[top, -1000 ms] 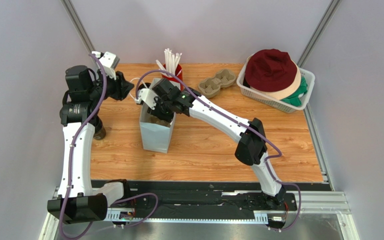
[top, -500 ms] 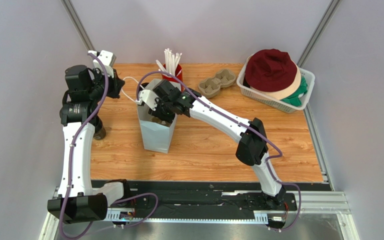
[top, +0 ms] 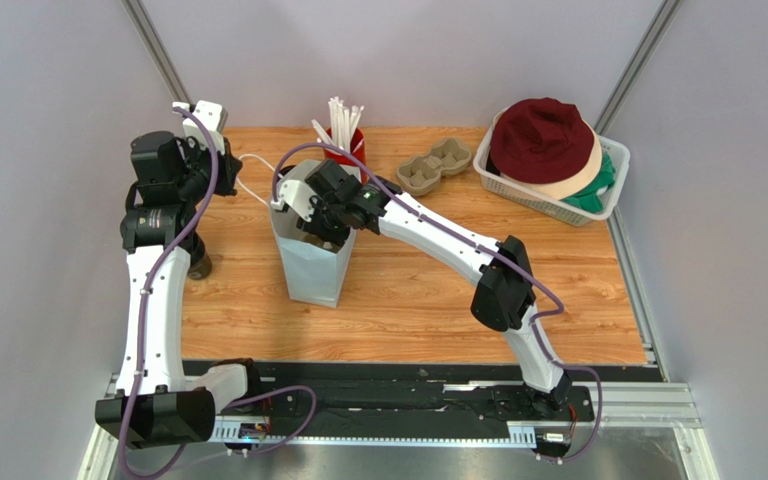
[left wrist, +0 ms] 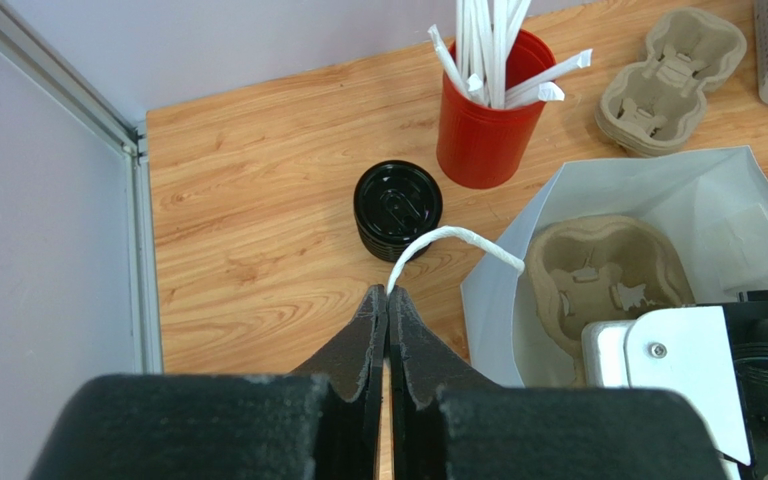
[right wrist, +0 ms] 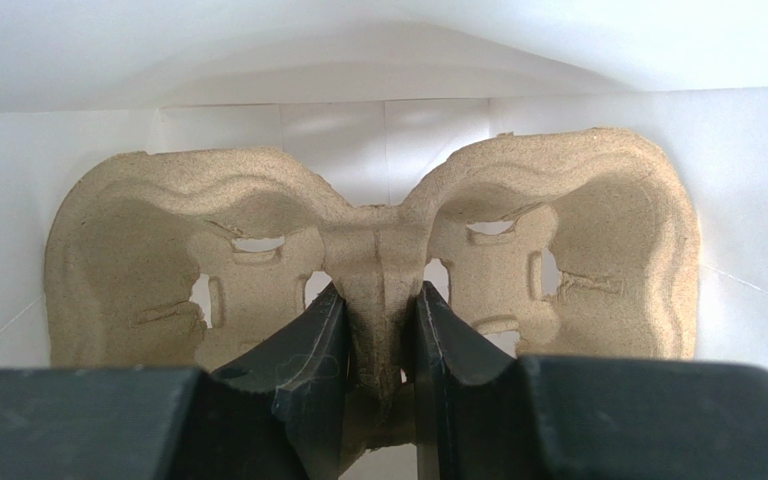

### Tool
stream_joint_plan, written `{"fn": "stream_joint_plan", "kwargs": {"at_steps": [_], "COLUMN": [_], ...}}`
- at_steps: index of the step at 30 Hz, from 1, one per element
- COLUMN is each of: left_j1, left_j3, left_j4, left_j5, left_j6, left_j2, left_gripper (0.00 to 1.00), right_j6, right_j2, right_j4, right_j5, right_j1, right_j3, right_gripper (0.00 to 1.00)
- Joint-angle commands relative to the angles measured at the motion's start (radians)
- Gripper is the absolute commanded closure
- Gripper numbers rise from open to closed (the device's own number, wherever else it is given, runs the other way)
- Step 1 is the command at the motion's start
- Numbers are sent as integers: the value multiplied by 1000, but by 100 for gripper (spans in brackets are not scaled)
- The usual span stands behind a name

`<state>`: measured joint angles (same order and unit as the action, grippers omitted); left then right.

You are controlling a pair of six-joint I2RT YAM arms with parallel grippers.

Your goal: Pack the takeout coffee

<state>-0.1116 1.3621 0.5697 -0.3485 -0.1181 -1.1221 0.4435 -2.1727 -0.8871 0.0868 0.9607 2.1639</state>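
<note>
The left gripper (left wrist: 388,292) was clenched on the white twisted-paper handle (left wrist: 448,234) of the white paper bag (left wrist: 678,190), which stood open on the wooden counter (left wrist: 248,180). Inside the bag, the right gripper (right wrist: 378,296) was grasping the centre ridge of the brown moulded-pulp cup carrier (right wrist: 598,210). The small brown paper coffee cup with a black lid (top: 200,266) stood at the counter's left edge, largely hidden behind the left arm, apart from the bag
</note>
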Motion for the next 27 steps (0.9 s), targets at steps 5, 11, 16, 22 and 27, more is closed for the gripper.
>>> {"fn": "stream_joint_plan", "kwargs": {"at_steps": [5,11,16,22,27], "left_j1": [-7,-7,-7,-7,-7], "left_j3": [-1,-6,-24,-37,-52], "left_j4": [-77,-91,-110,-123,-131], "left_j5": [14,-1,-15,-32,-38], "left_j6": [11,28,35,44,44], "left_j2": [31,39,53,54,59], "left_gripper": [96,96,96,96,96], "right_j6": [30,43,47,50,55], "right_j2": [-50,-99,-119,-130,-139], "right_j4": [-104,-156,-164,-170,-182], "right_j5": [1,-4,-5,-5,-4], "right_j1": [3,3,1,3,3], "right_j3": [106,154,149,148,151], "right_gripper": [79,80,80,80,80]}}
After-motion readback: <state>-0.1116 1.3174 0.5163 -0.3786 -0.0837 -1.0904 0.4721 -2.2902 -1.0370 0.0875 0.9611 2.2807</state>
